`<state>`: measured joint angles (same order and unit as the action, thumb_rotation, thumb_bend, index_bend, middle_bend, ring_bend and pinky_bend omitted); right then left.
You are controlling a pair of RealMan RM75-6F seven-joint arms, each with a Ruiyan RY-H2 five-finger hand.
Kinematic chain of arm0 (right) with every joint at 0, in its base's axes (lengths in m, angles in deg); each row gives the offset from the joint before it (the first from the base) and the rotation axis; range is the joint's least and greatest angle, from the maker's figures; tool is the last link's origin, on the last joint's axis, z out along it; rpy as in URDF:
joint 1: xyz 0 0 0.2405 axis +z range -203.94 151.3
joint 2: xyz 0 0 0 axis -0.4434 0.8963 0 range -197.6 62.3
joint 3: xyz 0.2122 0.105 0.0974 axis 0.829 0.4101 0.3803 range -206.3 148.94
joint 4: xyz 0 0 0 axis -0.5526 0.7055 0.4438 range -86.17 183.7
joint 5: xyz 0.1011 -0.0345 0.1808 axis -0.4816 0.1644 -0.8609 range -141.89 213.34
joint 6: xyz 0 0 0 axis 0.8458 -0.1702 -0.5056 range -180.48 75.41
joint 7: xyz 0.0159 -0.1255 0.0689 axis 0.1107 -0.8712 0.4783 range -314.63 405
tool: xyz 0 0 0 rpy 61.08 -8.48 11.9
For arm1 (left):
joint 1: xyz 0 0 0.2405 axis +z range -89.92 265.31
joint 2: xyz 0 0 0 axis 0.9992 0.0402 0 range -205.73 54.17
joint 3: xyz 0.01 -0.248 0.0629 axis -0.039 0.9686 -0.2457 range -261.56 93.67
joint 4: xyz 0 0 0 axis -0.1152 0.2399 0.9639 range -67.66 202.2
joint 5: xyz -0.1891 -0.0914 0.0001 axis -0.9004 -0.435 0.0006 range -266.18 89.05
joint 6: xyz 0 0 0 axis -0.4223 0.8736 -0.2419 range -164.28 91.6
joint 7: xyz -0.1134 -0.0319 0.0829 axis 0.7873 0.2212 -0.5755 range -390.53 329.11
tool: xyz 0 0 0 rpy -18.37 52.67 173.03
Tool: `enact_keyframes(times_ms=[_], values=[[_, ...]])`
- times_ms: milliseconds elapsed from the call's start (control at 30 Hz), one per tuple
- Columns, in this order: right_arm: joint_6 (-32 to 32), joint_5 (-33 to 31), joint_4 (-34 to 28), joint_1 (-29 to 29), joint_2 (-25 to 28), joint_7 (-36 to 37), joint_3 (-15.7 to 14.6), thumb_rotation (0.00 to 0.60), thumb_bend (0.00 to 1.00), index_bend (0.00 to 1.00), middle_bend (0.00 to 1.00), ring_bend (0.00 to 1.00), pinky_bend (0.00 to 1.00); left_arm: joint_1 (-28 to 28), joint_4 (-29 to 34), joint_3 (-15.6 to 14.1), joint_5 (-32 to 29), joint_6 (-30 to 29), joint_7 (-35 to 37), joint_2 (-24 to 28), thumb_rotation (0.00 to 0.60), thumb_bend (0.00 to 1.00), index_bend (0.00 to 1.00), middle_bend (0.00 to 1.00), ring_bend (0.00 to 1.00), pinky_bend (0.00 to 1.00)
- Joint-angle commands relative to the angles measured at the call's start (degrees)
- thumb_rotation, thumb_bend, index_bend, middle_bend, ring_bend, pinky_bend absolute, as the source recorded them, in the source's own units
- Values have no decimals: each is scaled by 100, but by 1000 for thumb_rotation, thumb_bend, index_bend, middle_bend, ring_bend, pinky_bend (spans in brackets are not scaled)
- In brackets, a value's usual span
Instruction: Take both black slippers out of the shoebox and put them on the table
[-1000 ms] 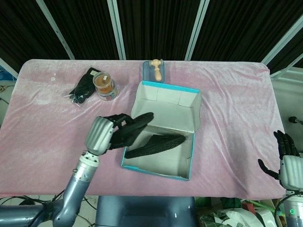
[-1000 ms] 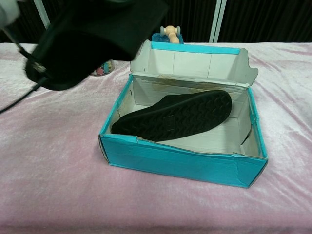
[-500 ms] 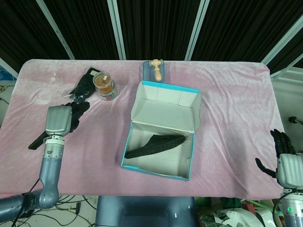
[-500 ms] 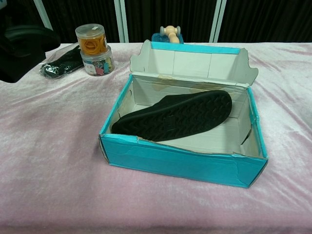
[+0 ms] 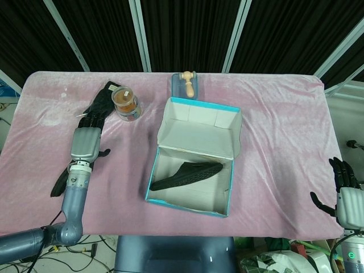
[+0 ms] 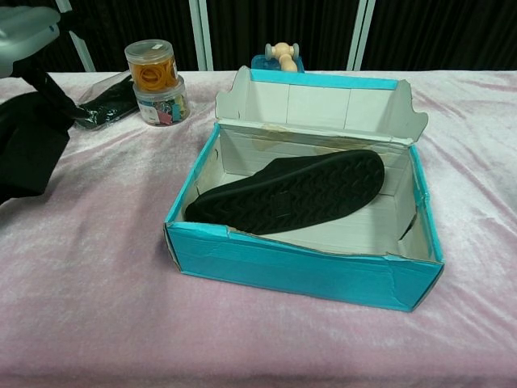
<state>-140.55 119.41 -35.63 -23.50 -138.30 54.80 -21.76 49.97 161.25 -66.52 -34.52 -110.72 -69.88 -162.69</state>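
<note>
One black slipper (image 5: 187, 175) (image 6: 291, 192) lies sole up inside the open turquoise shoebox (image 5: 202, 104) (image 6: 299, 271) at the table's middle. The other black slipper (image 5: 58, 185) (image 6: 26, 149) is outside the box near the table's front left, showing from under my left wrist and forearm. My left hand (image 5: 85, 143) (image 6: 24, 24) is above it with fingers stretched forward and thumb spread aside; I cannot tell whether it touches the slipper. My right hand (image 5: 344, 190) hangs past the table's front right corner, fingers apart and empty.
Two stacked clear jars (image 5: 126, 103) (image 6: 155, 81) and a black bag (image 5: 100, 102) (image 6: 107, 103) sit at the back left, just ahead of my left fingers. A wooden mallet (image 5: 187, 84) (image 6: 280, 52) lies on a blue tray behind the box.
My left hand carried one slipper out of the box leftward to the table's front left. Its fingers are now straightened, and the slipper sits lower, under the wrist. The right hand barely moved.
</note>
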Motion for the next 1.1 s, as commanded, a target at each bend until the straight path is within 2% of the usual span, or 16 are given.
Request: enact_keyframes(times_ms=[33, 133, 333, 467, 567, 733, 1100], values=[[3, 11, -4, 5, -2, -8, -4, 600, 171, 85, 52, 12, 217, 211, 884, -119, 796, -341, 629, 295, 600, 0, 162, 208, 140, 292], [-1, 44, -27, 9, -7, -42, -19, 600, 170, 85, 52, 12, 217, 247, 1606, -336, 1441, -311, 982, 390, 600, 0, 198, 258, 205, 355], [-14, 55, -26, -1, -10, -35, -31, 600, 170, 85, 52, 12, 217, -144, 1902, -353, 1165, 295, 787, 70, 600, 10, 221, 273, 232, 391], [-9, 58, -33, -16, 20, -37, -51, 600, 168, 85, 52, 12, 217, -468, 1680, -228, 615, 491, 388, -413, 600, 9, 203, 255, 232, 391], [-38, 65, -44, -39, 44, -35, -58, 600, 157, 85, 52, 12, 217, -715, 1355, -95, 194, 549, 134, -819, 600, 7, 165, 240, 228, 386], [-47, 58, -57, -64, 86, -14, -67, 600, 149, 85, 52, 12, 217, -1119, 781, 18, -271, 645, -219, -1444, 600, 5, 165, 236, 227, 386], [-86, 55, -95, -124, 167, -5, -90, 600, 139, 85, 52, 12, 217, -1561, 149, 41, -647, 685, -517, -2125, 600, 5, 141, 222, 222, 387]])
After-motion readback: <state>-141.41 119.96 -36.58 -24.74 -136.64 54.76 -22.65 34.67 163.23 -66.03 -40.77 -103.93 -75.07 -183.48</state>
